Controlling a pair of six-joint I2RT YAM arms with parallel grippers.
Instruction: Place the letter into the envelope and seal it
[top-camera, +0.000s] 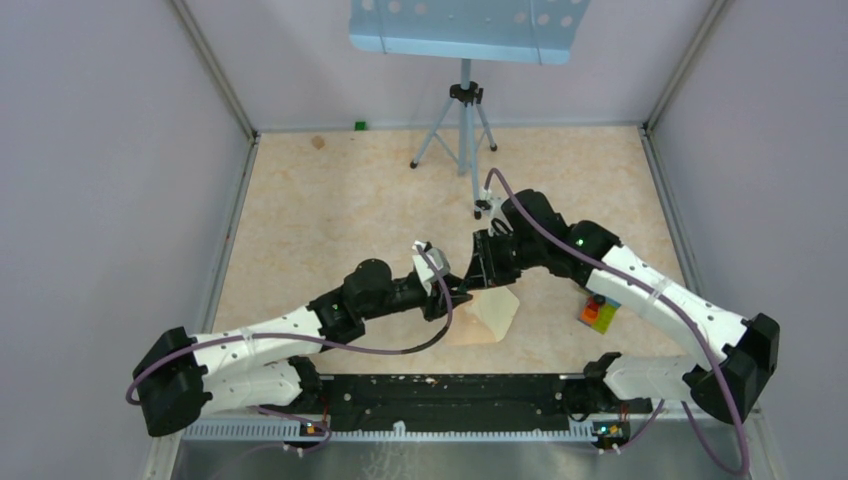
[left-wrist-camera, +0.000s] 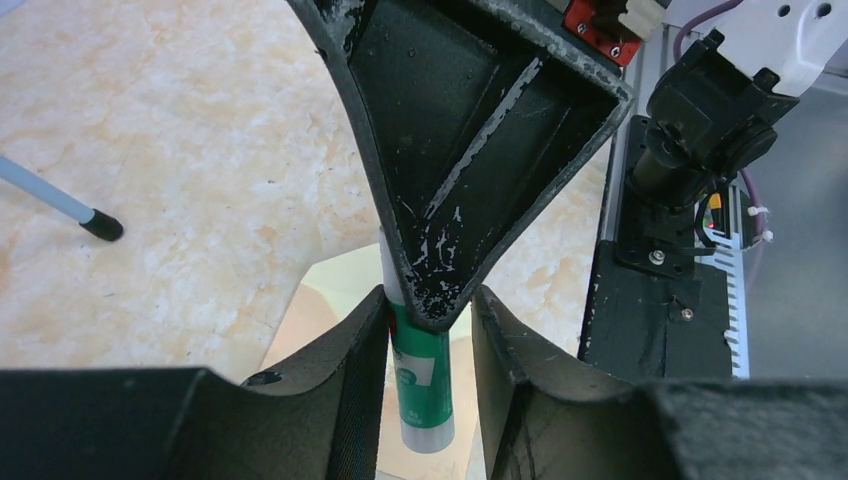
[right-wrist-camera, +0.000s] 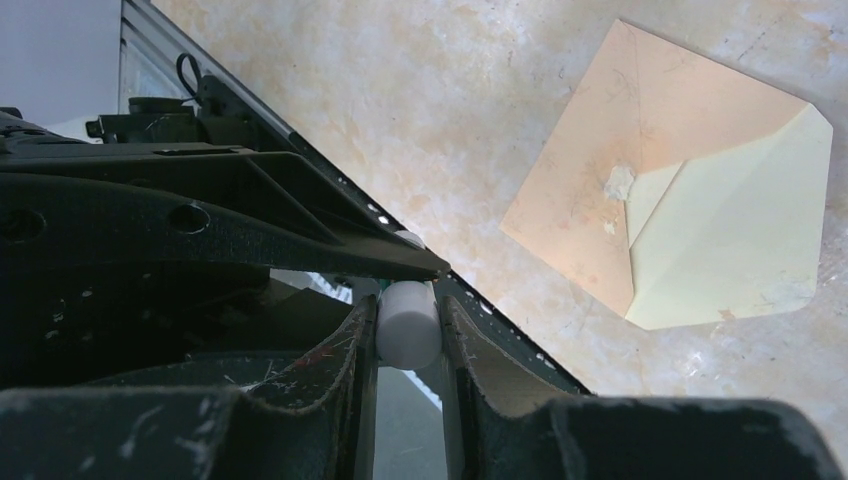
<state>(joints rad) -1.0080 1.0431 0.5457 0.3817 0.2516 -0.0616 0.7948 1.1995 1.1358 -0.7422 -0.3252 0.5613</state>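
Right wrist view showed the right claw (right-wrist-camera: 408, 300) clamped snugly on the white end of a glue stick (right-wrist-camera: 408, 325) at lower centre of the frame. A black finger of the other arm slanted in from the left just above it. In the left wrist view, the stick's green-labelled body ran between the fingers of the left claw (left-wrist-camera: 428, 305) at bottom centre. One finger lay against it, but a clear gap showed on the other side, so that claw only bracketed the stick.

The envelope (right-wrist-camera: 585, 160) lay flat on the worktop (right-wrist-camera: 450, 90) in the upper right of the right wrist view, with neither claw touching it. The cream part at the envelope's lower right was its own open flap, showing its inner side. How far in the letter went was hidden. A small white dab (right-wrist-camera: 620, 182), probably glue, sat where the flaps met.

Insertion looked largely done, and sealing seemed to be the step in hand, with both arms working the stick between them. Whether its cap was coming off or going on could not be told. The next move would call for a straight pull or push along the stick's axis, with both ends held firm. After that the flap would need pressing onto the dab without dragging the light envelope.
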